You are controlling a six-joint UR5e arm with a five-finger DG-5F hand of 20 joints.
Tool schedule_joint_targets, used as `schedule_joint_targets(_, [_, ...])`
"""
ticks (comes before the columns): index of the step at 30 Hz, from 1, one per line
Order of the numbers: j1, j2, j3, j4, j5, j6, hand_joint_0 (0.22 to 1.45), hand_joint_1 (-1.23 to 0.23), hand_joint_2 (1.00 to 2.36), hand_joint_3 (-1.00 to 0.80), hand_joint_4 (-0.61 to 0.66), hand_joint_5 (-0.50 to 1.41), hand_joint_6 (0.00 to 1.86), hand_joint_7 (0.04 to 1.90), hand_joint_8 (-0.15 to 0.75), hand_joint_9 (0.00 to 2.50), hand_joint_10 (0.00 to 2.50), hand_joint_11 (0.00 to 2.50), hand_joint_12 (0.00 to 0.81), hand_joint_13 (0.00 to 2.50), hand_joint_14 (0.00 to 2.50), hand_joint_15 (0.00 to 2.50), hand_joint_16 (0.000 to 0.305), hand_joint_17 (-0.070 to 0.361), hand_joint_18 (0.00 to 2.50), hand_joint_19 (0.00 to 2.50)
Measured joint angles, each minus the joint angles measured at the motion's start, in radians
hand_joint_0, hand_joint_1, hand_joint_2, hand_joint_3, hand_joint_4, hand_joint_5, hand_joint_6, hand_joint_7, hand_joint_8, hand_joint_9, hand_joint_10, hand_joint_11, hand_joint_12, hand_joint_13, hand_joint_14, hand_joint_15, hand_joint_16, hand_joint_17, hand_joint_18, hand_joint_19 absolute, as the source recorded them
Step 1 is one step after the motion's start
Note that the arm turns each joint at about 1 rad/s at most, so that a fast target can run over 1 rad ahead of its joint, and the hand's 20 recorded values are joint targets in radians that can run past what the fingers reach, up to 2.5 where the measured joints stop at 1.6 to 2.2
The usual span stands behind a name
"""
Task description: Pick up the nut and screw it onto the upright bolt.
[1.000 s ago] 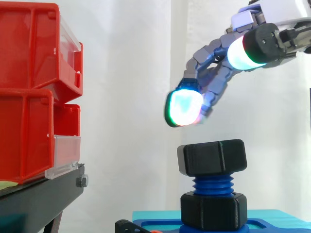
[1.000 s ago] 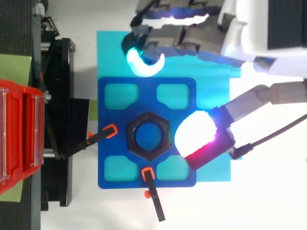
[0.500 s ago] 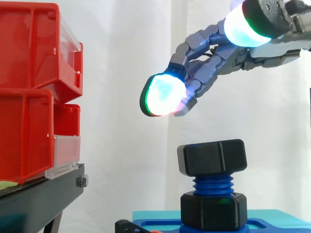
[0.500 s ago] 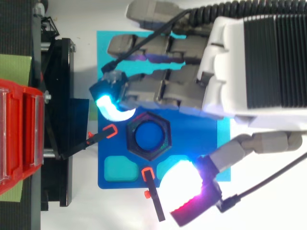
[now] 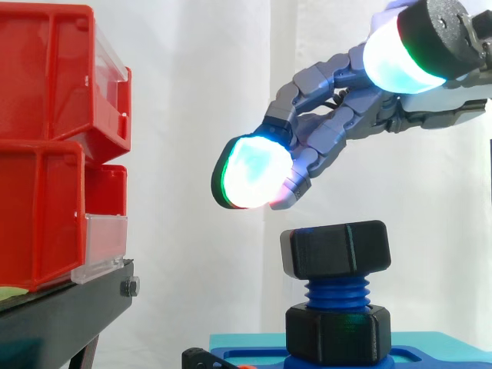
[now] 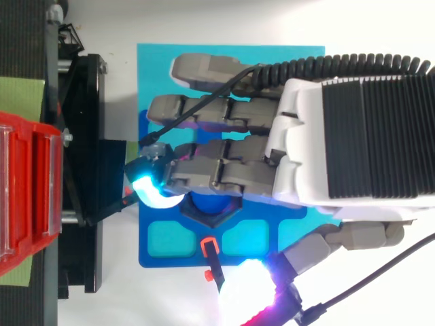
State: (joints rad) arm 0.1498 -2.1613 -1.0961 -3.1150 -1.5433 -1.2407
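Swinging in from the mat's far edge, the hand [image 6: 299,149] had come to sit directly over the bolt within a second. Its leading glowing fingertip [image 5: 250,173] was carried past the nut and sat a little lower than half a second before. The fingers lay stretched out side by side and held nothing, with the thumb pad [image 5: 396,61] spread well apart to one side. Just beneath the fingers, not touching them, the black hexagonal plastic nut [image 5: 334,248] sat slightly tilted on top of the blue threaded plastic bolt [image 5: 336,290]. Bare thread showed below it, down to a second black hexagonal collar [image 5: 338,334] at the dark blue fixture plate [image 6: 170,238]. Because the fingertips overshot the nut, curling them from there would probably have caught a far corner rather than opposite flats. That could have tipped the nut and crossed the threads. The thick pads also looked liable to slip round the flats without turning it. Well beyond the fingertips, the red plastic bins [image 5: 46,154] on their black stand [image 5: 69,307] seemed at risk only if the reach ran further.
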Motion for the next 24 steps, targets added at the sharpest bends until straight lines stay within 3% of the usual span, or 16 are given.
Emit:
schedule_joint_targets(15, [0.004,-0.033,-0.005,0.046,0.015,0.01,0.46,-0.18,1.0,-0.5,0.15,-0.13,0.5,0.72,0.248,0.4,0.0,0.0,0.38,0.0,0.0,0.0,0.054,0.122,0.0,0.0])
schedule_joint_targets(24, [0.006,-0.034,-0.005,0.022,0.015,0.01,0.46,-0.21,1.0,-0.5,0.18,-0.12,0.5,0.73,0.257,0.47,0.0,0.0,0.378,0.09,0.0,0.0,0.049,0.11,0.0,0.0])
